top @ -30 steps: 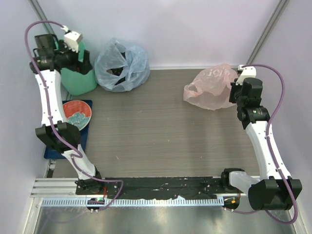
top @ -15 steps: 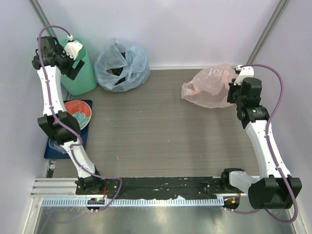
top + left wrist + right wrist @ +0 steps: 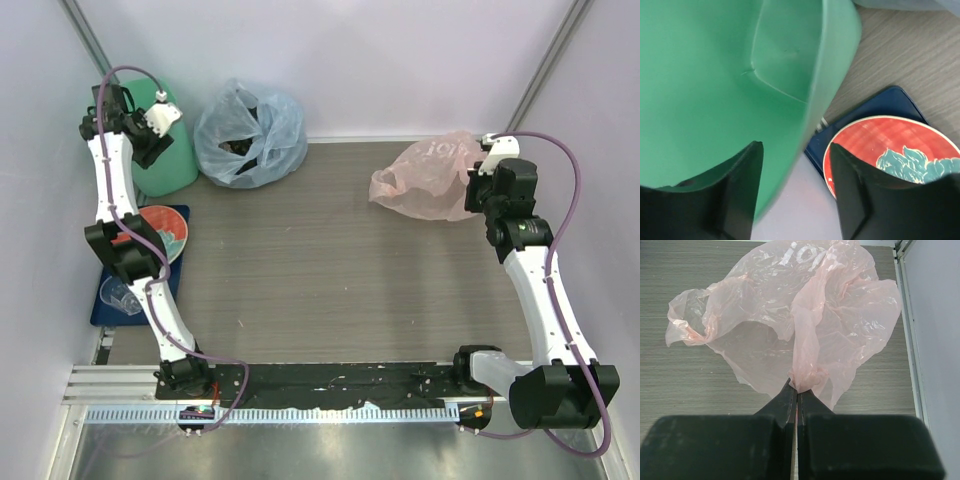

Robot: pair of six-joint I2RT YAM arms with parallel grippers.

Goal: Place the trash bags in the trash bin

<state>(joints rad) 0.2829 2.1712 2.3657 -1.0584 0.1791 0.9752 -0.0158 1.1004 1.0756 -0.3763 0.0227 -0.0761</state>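
Grey wood-grain tabletop (image 3: 330, 260) enclosed by plain pale-lilac walls (image 3: 400, 60), evenly lit.

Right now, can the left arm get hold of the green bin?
Probably yes: the left tool is open right at the trash bin, with the rim between its fingers and nothing in the way.

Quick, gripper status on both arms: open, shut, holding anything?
Left gripper: open, gripping nothing, fingers either side of the trash bin wall.
Right gripper: shut on the pink trash bag.
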